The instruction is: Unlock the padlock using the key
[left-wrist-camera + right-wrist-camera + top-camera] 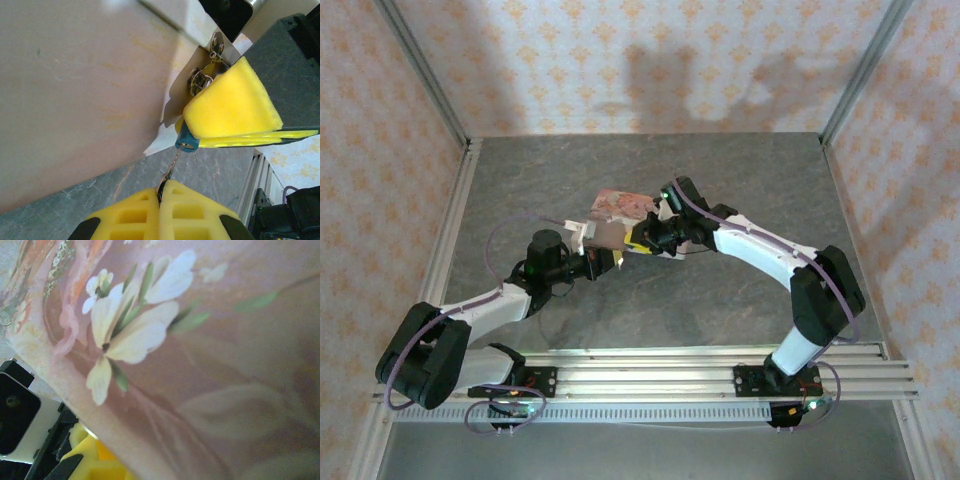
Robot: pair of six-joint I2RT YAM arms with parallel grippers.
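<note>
The left end effector (161, 194) is closed, pinching a thin metal key (172, 162) that runs up to the padlock (187, 144). The right end effector (196, 136) grips the teal padlock between its yellow pads (235, 110). The padlock sits just beside the hasp (200, 80) of the pink tin (75, 100), above the grey surface (210, 170).

Lit softly and evenly from above, with blurry arm shadows on the back wall (670, 90) far beyond the left gripper (610, 262). Washed pale and out of focus on the tin (75, 100) just beside it; hazy too over its painted flowers (130, 325).
</note>
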